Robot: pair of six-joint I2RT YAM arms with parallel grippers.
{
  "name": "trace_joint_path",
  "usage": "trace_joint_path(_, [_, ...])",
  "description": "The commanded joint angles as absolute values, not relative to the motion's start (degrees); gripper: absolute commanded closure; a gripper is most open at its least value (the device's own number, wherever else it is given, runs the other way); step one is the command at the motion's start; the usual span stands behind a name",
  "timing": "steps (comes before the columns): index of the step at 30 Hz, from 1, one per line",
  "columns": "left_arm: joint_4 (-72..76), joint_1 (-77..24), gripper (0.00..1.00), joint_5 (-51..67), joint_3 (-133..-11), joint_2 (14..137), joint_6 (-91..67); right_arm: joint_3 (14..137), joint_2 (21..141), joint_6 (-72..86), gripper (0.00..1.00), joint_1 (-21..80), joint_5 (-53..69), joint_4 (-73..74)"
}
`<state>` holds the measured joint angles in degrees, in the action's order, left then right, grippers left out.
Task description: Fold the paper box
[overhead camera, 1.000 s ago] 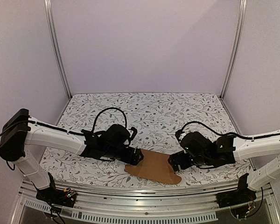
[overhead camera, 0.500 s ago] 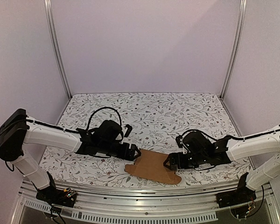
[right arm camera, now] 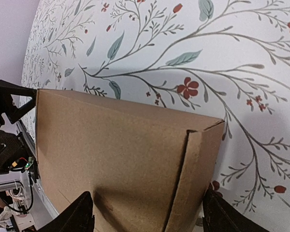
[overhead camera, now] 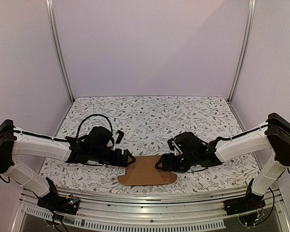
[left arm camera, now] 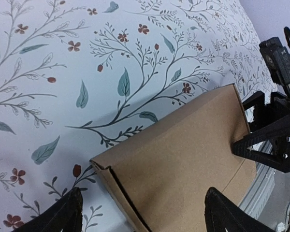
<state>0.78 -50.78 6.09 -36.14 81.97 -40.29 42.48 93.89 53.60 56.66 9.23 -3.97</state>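
The paper box (overhead camera: 147,170) is a plain brown cardboard piece lying low on the flowered table near the front edge, with a rounded flap toward the front. My left gripper (overhead camera: 127,158) is at its left end and my right gripper (overhead camera: 161,163) at its right end. In the left wrist view the box (left arm camera: 183,145) lies between the wide-apart fingers of my left gripper (left arm camera: 145,220), with a folded side wall on the left. In the right wrist view the box (right arm camera: 116,150) fills the gap of my right gripper (right arm camera: 150,220), which is open too.
The flowered table cover (overhead camera: 154,116) stretches behind the box to the back wall. A metal rail (overhead camera: 145,198) runs along the front edge just below the box. Frame posts (overhead camera: 58,48) stand at the back corners.
Both grippers have moved left, the right one also lower toward the table. The box has shifted left with them and lies flatter, its rounded flap now along the front.
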Motion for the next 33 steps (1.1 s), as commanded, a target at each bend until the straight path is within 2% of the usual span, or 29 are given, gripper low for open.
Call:
trace_joint_path(1, [-2.3, -49.29, 0.14, 6.38, -32.77, 78.2, -42.62, 47.43, 98.95, 52.91, 0.25, 55.69, 10.72, -6.38])
trace_joint_path(11, [-5.92, -46.71, 0.13, 6.46, -28.51, 70.07, -45.64, 51.24, 105.32, 52.76, 0.42, 54.4, 8.5, -8.61])
trace_joint_path(22, [-3.15, -46.32, 0.13, 11.7, -30.21, 73.19, -47.46, 48.81, 103.14, 53.56, 0.57, 54.36, 2.59, -9.25])
trace_joint_path(28, [-1.03, -46.19, 0.13, 13.35, -32.24, 76.88, -47.45, 46.74, 101.42, 54.3, 0.6, 54.4, 1.34, -10.33])
trace_joint_path(33, [-1.02, -45.58, 0.14, 13.35, -35.41, 80.37, -45.89, 45.07, 99.84, 53.98, 0.58, 54.32, 1.41, -10.97])
